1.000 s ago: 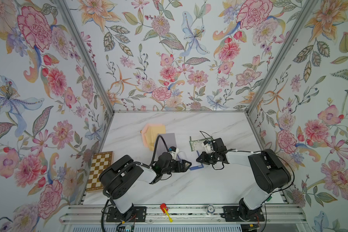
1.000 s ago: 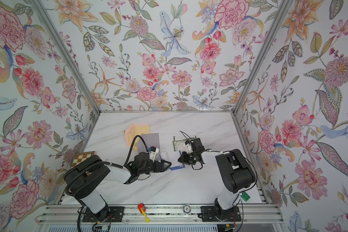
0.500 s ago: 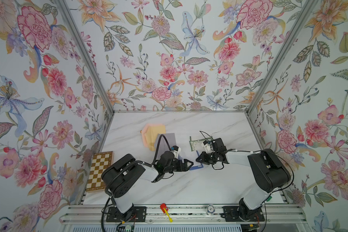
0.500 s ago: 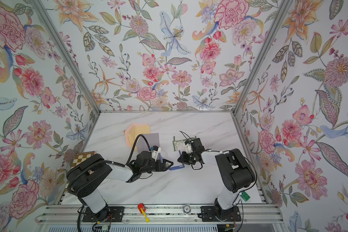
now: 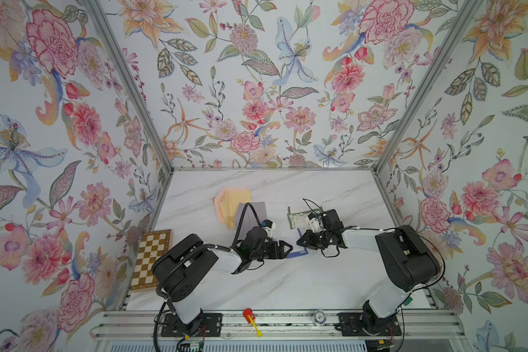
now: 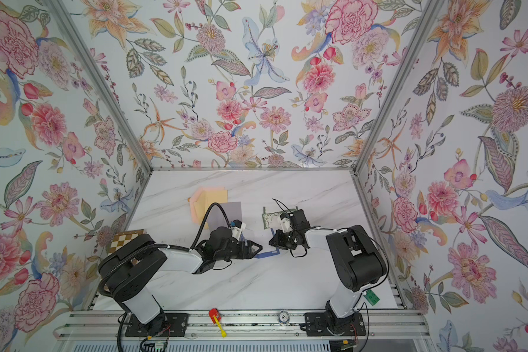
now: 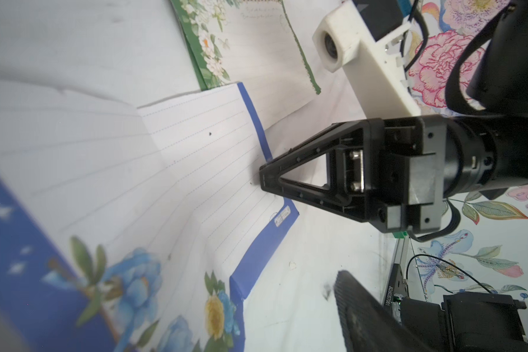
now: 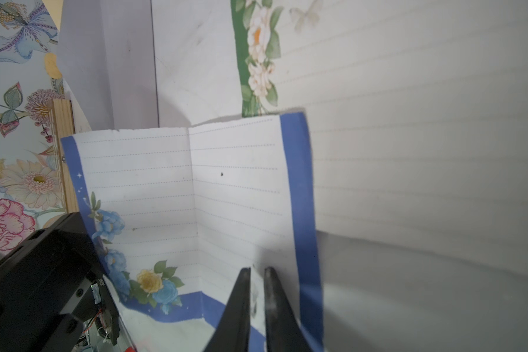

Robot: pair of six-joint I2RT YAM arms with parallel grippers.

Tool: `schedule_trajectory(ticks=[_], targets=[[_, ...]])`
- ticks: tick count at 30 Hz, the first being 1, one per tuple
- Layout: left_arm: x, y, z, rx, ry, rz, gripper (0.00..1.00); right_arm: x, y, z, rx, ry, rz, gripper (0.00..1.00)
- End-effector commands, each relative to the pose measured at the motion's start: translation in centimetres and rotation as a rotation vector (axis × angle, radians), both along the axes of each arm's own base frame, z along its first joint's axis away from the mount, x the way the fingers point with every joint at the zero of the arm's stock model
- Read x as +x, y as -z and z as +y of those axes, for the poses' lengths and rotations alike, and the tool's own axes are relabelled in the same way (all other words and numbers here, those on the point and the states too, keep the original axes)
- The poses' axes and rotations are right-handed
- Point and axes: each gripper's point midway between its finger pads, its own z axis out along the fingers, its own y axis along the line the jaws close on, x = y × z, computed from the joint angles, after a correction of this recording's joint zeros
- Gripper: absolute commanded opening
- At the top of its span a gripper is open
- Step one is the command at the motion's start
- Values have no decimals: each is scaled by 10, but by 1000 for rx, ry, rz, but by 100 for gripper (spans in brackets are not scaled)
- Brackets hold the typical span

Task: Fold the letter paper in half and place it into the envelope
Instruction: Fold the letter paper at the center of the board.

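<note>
The blue-bordered letter paper (image 8: 195, 198) sits near the middle of the bench (image 5: 287, 283), just below centre in both top views, between the two grippers. It is creased down its middle and only half closed, the two halves standing open in a V rather than lying flat on each other. The right gripper (image 7: 261, 179) has its jaws almost together, with only a sliver of gap, and its tips are down on the half with the plain blue border. I cannot tell whether it pinches the sheet or merely pins it. The left gripper (image 5: 288, 247) points in from the left of the frame with its jaws well apart. The flowered half of the paper is right against it, though not clamped as far as I can see.

Up and to the left, the peach envelope (image 5: 224, 201) lies flat with its flap open; what is inside I cannot tell. A lavender sheet (image 5: 253, 210) overlaps its lower right corner. A green-bordered sheet (image 5: 296, 213) lies just beyond the blue paper, under the right wrist.
</note>
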Motion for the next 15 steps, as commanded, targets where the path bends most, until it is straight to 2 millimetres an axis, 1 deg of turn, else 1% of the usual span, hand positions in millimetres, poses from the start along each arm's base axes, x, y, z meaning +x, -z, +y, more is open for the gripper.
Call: schedule_trajectory(ticks=[1, 4, 8, 10, 15], targets=[[-7, 13, 14, 93, -19, 10, 70, -69, 73, -47, -264, 40, 299, 15], [-8, 14, 18, 101, -34, 18, 63, -69, 74, -47, -263, 43, 301, 15], [-9, 14, 22, 114, -41, 25, 59, -70, 74, -48, -266, 47, 307, 15], [-11, 14, 23, 117, -43, 30, 55, -71, 75, -48, -266, 48, 309, 15], [-11, 10, 33, 136, -72, 19, 52, -71, 75, -49, -265, 53, 310, 15]])
